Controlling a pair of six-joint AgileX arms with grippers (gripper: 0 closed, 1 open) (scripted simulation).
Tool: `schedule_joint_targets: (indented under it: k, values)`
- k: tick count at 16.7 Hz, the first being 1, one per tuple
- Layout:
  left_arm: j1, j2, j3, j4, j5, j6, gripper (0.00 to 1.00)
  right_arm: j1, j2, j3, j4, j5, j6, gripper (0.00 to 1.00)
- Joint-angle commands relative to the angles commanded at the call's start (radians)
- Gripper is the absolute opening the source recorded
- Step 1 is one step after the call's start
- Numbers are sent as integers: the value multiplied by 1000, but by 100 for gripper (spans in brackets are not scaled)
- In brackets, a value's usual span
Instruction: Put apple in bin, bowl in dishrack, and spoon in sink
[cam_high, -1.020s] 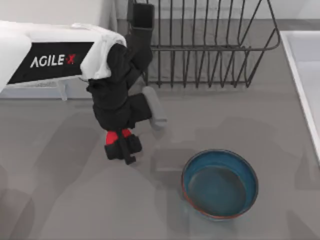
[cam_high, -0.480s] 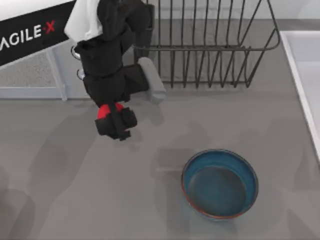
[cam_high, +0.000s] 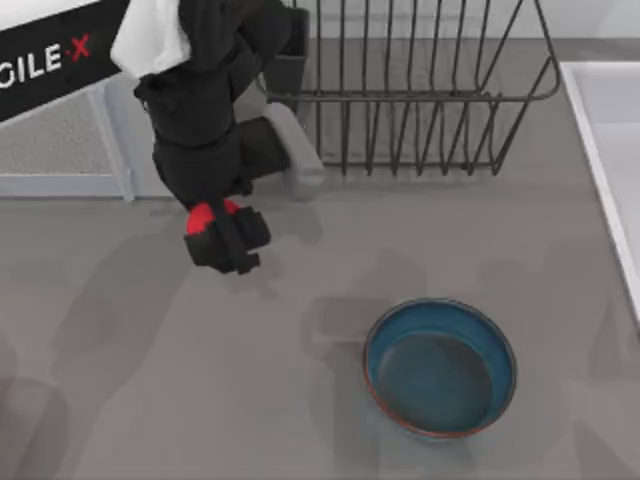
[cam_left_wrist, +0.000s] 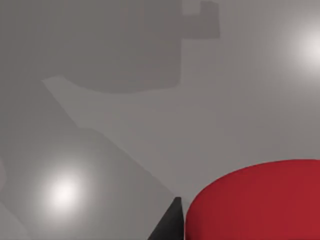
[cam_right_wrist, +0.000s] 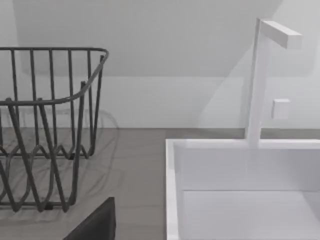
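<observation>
Left hand (cam_high: 226, 238): closed on the apple (cam_high: 207, 216), which shows as a red patch between the black fingers in the top view and as a red curved mass (cam_left_wrist: 255, 202) close under the left wrist camera. The hand hangs above the grey surface (cam_high: 120, 360), at about 10 o'clock from the bowl (cam_high: 440, 368) and well apart from it. Just beyond it, at 12 o'clock, stands a white structure (cam_high: 60, 150), possibly the bin; this cannot be confirmed.

Step in hand, as judged: carrying the apple to the bin. Recommended practice: keep the grip firm, since a smooth round fruit may roll out; travel clear of the dishrack (cam_high: 420, 90) bars at 1 o'clock; release only once squarely over the opening.

The sink (cam_right_wrist: 240, 190) lies at the surface's right edge. The right hand holds nothing.
</observation>
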Motion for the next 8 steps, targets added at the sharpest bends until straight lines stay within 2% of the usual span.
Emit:
schedule_joint_targets:
  k: [4, 8]
  values:
    - [77, -99, -51, -42, 6, -230, 0, 0, 0, 0, 0, 0, 0, 100]
    - [222, -200, -139, -111, 0, -596, 0, 0, 0, 0, 0, 0, 0, 100]
